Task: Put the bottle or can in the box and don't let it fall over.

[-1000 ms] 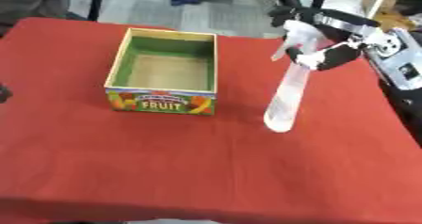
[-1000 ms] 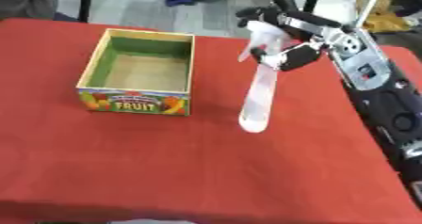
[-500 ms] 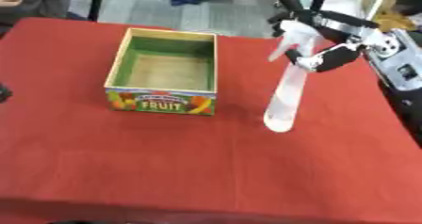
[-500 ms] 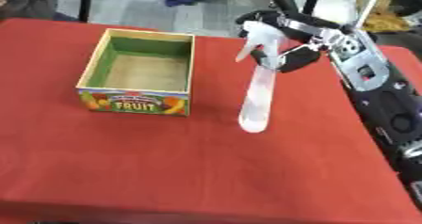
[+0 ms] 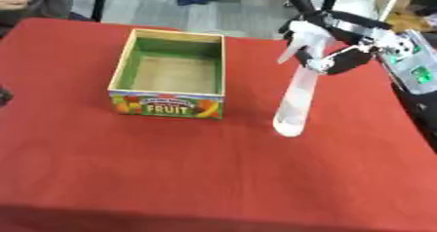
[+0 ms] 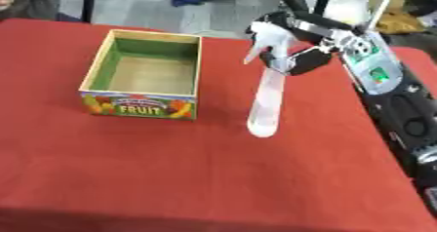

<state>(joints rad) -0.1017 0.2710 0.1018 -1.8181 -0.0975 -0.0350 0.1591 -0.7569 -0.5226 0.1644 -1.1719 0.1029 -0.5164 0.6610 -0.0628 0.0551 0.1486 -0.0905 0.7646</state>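
Your right hand (image 5: 340, 55) has its fingers curled round the top of a tall, pale spray bottle (image 5: 296, 96), just under the white trigger head. The bottle leans slightly, its base apparently resting on the red bench (image 5: 170, 167), though contact is hard to confirm. It sits just right of the open wooden fruit box (image 5: 170, 77), outside it.

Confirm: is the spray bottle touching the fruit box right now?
Apart. The left eye view shows a strip of bare red tablecloth between the spray bottle and the fruit box; the right hand holds the bottle's top.
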